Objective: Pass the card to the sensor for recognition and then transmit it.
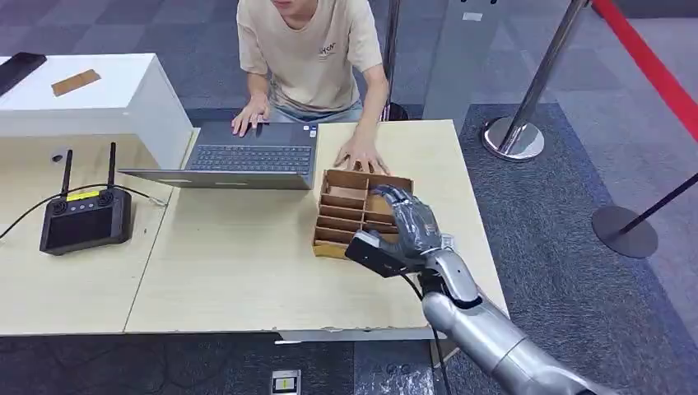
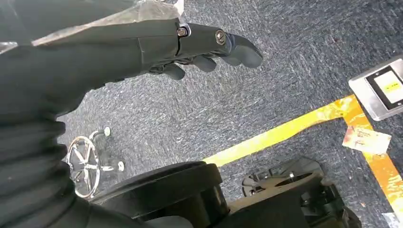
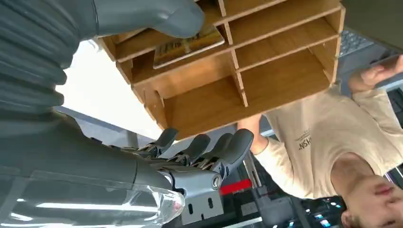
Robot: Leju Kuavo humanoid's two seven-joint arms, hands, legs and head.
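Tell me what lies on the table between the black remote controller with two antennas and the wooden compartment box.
In the head view, bare light wood tabletop separates the black controller from the wooden compartment box; the grey laptop sits further back.

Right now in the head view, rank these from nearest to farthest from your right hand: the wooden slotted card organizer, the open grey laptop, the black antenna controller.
1. Wooden slotted card organizer: directly under the right hand.
2. Open grey laptop: beyond the organizer, in front of the person.
3. Black antenna controller: far across on the left table.
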